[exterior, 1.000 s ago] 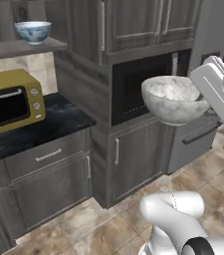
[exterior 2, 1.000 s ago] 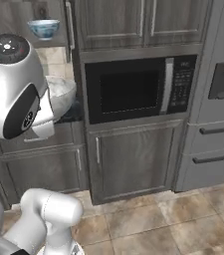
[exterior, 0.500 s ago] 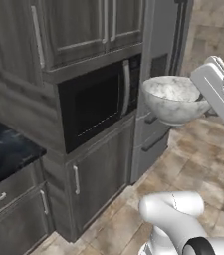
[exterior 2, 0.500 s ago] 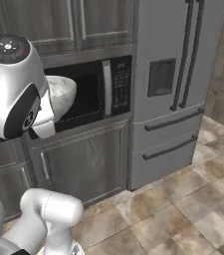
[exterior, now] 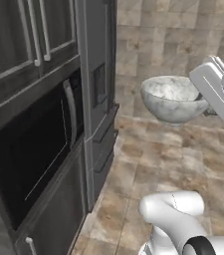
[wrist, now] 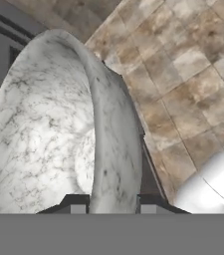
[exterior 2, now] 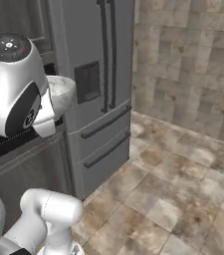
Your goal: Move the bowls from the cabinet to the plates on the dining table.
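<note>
A grey-white marbled bowl (exterior: 169, 98) hangs in the air, upright, over the tiled floor. My gripper (exterior: 200, 101) holds it by its right rim, with the white hand slanting up to the right. In the hand view the bowl's rim (wrist: 114, 149) runs down between my gripper (wrist: 108, 207), and its two dark fingertips (wrist: 76, 208) are shut on the wall. From the right base view a part of the bowl (exterior 2: 63, 91) peeks out behind my white arm. The plates and the dining table are out of view.
A built-in black microwave (exterior: 31, 159) and dark wood-grain doors with bar handles (exterior: 36, 32) are on the left. A tall grey fridge (exterior 2: 96, 74) stands beside them. Brown tiled floor (exterior 2: 183, 189) and a tiled wall (exterior 2: 188, 60) lie to the right.
The whole picture has swung: the camera turned right, so the microwave slid left and the fridge, floor and tiled wall came in. The marbled bowl stays in my shut gripper.
</note>
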Controlling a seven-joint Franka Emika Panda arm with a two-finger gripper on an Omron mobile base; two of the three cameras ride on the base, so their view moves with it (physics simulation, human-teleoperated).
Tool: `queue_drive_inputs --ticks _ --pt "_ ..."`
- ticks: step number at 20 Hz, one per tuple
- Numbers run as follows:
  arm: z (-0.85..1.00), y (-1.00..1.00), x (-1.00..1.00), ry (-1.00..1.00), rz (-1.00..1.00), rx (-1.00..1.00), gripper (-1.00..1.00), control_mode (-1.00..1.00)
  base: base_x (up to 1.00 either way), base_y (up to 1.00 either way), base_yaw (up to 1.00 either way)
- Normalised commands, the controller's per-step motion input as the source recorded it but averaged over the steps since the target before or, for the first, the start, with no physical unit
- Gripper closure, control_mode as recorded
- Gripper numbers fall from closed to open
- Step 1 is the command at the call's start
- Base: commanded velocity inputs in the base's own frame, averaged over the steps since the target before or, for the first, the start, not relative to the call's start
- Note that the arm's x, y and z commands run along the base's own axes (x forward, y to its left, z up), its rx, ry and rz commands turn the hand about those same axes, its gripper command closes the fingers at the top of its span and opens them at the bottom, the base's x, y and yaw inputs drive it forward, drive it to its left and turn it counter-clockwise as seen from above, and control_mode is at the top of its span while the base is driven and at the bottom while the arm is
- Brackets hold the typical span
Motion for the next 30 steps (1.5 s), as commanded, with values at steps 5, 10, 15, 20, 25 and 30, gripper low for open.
queue_drive_inputs --ticks 5,10,15,20,25,30 --pt "0.0 0.0 0.0 0.0 0.0 0.0 1.0 1.0 0.54 0.0 -0.76" --pt "0.0 0.0 0.0 0.0 0.0 0.0 1.0 1.0 0.3 0.0 -0.8" --pt "0.0 0.0 0.0 0.0 0.0 0.0 1.0 1.0 0.36 0.0 -0.78" --pt "0.0 0.0 0.0 0.0 0.0 0.0 1.0 1.0 0.39 0.0 -0.73" --pt "0.0 0.0 0.0 0.0 0.0 0.0 1.0 1.0 0.82 0.01 -0.31" --pt "0.0 0.0 0.0 0.0 0.0 0.0 1.0 1.0 1.0 -0.06 -0.07"
